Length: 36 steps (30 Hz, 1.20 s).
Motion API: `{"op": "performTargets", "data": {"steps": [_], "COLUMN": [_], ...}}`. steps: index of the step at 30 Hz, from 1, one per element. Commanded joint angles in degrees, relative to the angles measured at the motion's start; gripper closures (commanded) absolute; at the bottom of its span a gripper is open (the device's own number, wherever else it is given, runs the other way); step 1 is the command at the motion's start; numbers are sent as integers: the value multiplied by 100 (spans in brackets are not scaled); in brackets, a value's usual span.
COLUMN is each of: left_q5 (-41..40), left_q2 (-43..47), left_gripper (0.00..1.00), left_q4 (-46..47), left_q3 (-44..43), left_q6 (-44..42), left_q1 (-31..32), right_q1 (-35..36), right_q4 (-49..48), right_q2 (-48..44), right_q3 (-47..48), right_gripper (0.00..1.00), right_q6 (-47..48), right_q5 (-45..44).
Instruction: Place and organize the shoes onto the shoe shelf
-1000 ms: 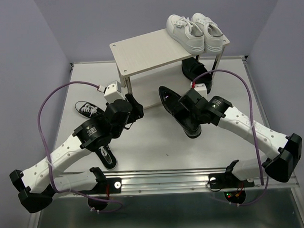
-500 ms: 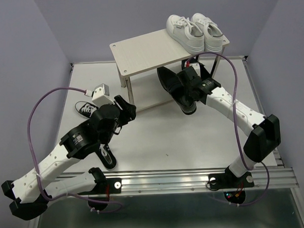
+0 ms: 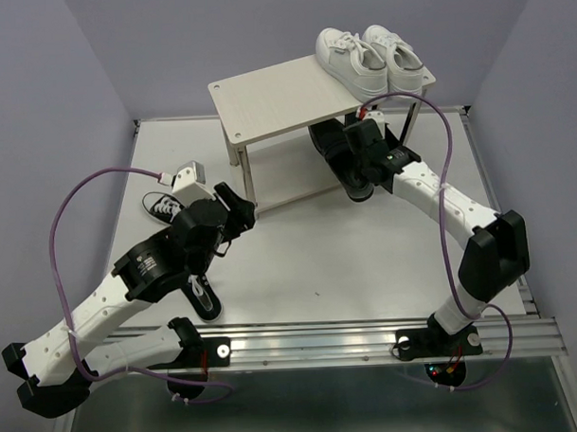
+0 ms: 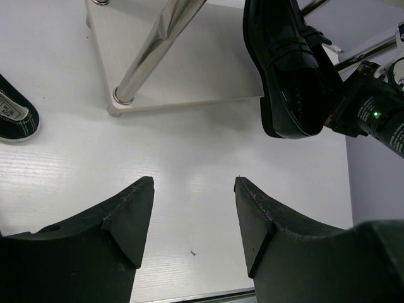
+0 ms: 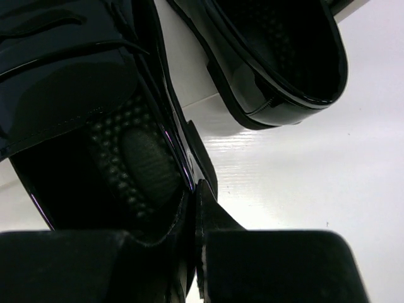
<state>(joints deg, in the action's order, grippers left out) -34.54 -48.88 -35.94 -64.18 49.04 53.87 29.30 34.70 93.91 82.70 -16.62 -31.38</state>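
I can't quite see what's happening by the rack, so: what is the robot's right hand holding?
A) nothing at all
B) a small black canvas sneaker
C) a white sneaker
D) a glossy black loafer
D: the wrist view shows the right hand pinched shut on the side wall of a glossy black loafer.

two white sneakers, two loafers, two black sneakers

White table with shoe shelf, black sneakers
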Motion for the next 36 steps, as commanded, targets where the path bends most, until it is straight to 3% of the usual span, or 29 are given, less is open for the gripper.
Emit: {"op": "performTargets", "data": {"steps": [1, 32, 33, 34, 36], "left_q5": [-228, -413, -404, -387, -395], "left_q2": [89, 292, 300, 318, 327], "left_gripper": [35, 35, 36, 36, 36], "left_q4": [-53, -545, -545, -545, -545], "left_q3": [20, -112, -112, -112, -94], "left_q6": [88, 343, 352, 352, 370], "left_q1": [-34, -34, -34, -34, -34], "right_q1": [-30, -355, -355, -355, -355], "right_q4": [-1254, -1685, -1755, -1773, -1844], "right_q2": [-75, 304, 312, 295, 286], "right_q3": [-25, -104, -148, -175, -219], "right_gripper": [99, 99, 98, 81, 70], "right_q6": [-52, 27, 54, 63, 89], "right_q5": [-79, -396, -387, -378, -334]}}
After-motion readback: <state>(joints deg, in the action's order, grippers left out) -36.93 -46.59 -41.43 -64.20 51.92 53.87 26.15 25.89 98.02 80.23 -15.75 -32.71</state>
